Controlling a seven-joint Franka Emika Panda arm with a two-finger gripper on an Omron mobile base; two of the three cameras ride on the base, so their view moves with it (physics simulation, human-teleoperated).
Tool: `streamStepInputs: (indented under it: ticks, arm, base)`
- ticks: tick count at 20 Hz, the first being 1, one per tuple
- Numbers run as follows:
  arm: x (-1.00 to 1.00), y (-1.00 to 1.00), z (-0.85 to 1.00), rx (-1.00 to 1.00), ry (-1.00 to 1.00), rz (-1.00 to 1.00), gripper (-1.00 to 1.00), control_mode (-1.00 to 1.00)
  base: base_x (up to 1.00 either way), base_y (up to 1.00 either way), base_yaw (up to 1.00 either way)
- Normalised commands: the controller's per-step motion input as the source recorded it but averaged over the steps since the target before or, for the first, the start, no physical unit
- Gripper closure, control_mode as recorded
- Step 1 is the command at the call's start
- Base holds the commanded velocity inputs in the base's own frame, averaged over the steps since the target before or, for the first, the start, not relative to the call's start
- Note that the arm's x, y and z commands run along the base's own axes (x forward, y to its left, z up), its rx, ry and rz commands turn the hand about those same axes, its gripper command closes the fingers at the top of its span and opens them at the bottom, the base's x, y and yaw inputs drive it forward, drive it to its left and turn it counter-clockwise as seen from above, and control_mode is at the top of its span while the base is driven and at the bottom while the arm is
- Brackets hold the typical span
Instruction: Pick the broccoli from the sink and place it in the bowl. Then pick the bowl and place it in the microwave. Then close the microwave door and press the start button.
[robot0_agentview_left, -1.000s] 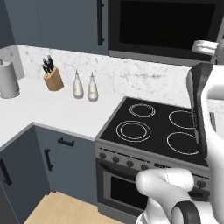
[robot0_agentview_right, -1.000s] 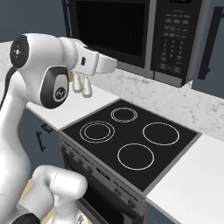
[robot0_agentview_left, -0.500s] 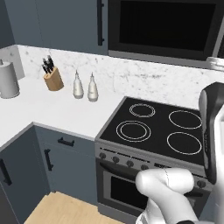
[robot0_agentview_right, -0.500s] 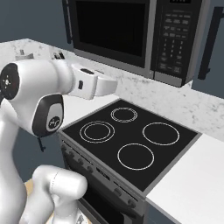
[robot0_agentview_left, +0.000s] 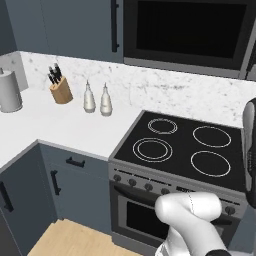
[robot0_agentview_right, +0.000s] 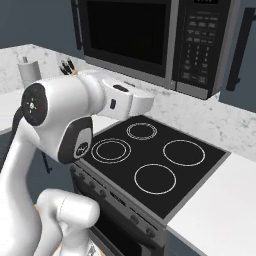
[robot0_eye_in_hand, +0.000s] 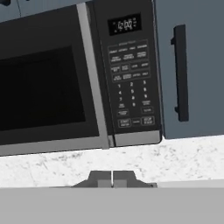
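The two-finger gripper (robot0_eye_in_hand: 112, 178), fingers pressed together and empty, sat at bottom centre facing the wide dark grey microwave (robot0_eye_in_hand: 78, 74), door shut; pressing start, lower on its keypad, seemingly remained

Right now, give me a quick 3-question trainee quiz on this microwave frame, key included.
1. True or false: the microwave door is shut.
2. In the hand view, the gripper fingertips are: A) spread wide, B) pressed together, C) clamped on a bowl.
3. In the right base view, which side of the microwave carries the keypad?

Key
1. True. The door sits flush with the front and its window is dark.
2. B. The two tips meet with nothing between them.
3. The right side, beside the window and above the stove.
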Motion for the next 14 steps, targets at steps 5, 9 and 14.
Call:
streamStepInputs:
  ticks: [5, 9, 14]
  arm:
    - [0.23, -0.14, 0.00, 0.00, -0.08, 0.00, 1.00, -1.00]
    - [0.33, -0.14, -0.05, 0.00, -0.01, 0.00, 1.00, -1.00]
    - [0.45, -0.30, -0.12, 0.00, 0.00, -0.01, 1.00, -1.00]
  base:
    - [0.00, 0.00, 0.00]
    - [0.00, 0.00, 0.00]
    - [0.00, 0.00, 0.00]
